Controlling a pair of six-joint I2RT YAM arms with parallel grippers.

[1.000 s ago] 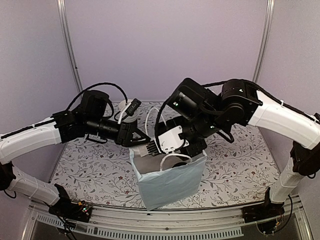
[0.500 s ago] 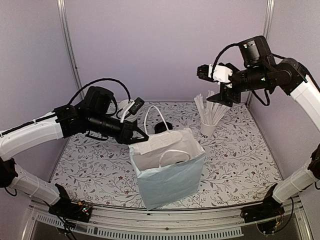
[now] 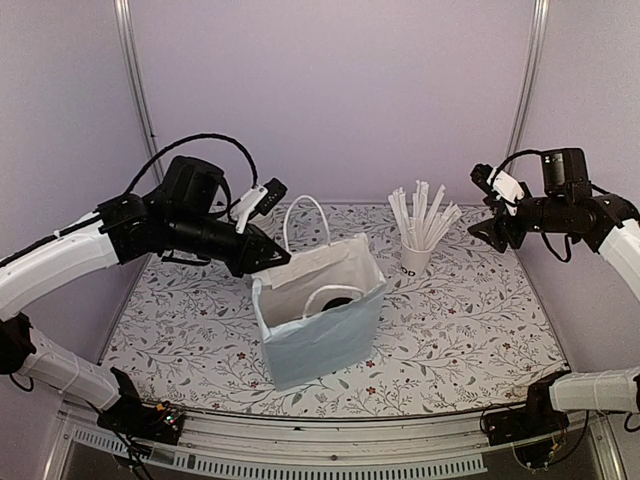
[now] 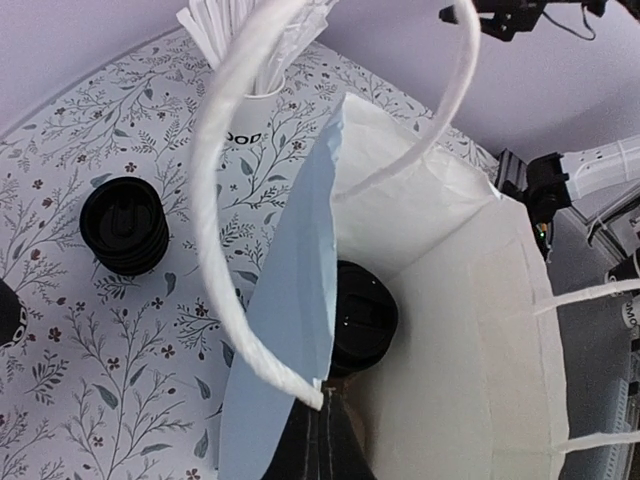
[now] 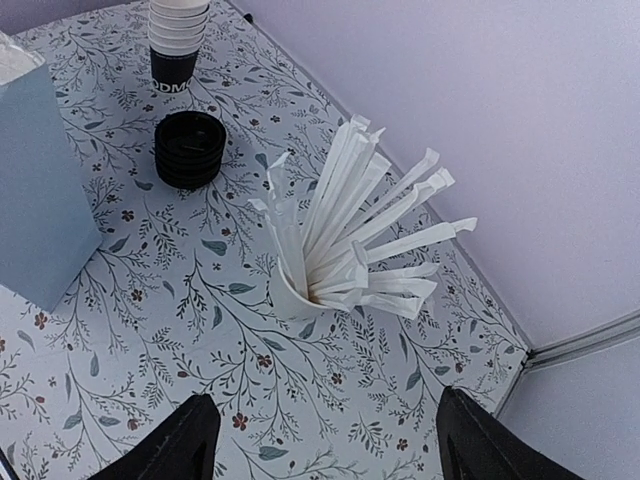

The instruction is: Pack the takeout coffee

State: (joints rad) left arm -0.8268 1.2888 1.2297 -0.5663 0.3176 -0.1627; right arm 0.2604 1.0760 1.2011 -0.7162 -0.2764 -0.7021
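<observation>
The takeout coffee stands inside the pale blue paper bag, and only its round black lid shows. My left gripper is shut on the bag's far rim at the base of a white handle, which holds the bag's mouth wide. In the top view it sits at the bag's upper left corner. My right gripper is open and holds nothing. It is up at the far right, well away from the bag. Its black fingers frame bare table below the straw cup.
A white cup of paper-wrapped straws stands right of the bag. A stack of black lids and a nested stack of cups stand behind the bag, near the back wall. The lid stack also shows beside the bag.
My right arm has drawn back from over the bag to the far right and opened wider. My left gripper has shut on the bag's rim. The bag has shifted slightly left.
</observation>
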